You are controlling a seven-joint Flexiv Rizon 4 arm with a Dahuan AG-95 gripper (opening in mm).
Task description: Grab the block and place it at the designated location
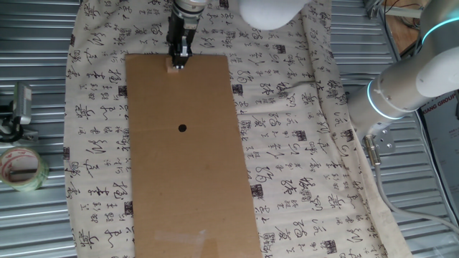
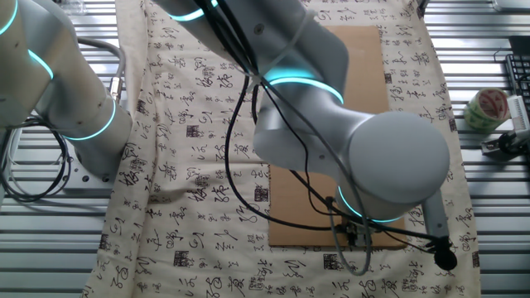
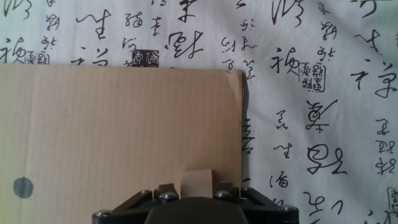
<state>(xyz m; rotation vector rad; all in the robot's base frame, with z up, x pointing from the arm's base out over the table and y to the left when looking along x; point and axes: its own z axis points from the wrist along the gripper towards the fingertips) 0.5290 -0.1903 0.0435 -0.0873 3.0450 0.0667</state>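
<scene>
At the card's far edge, the gripper (image 1: 178,63) straddles the block (image 3: 195,183), jaws narrow beside it, grip unconfirmed. Best squeeze squarely, lift straight, then cross to the dot (image 1: 182,129).

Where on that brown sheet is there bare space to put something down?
Nearly all the cardboard sheet is bare: the wide stretches around the black dot down to its near end. Only the middle of the far edge is crowded, where the gripper sits at the block.
</scene>
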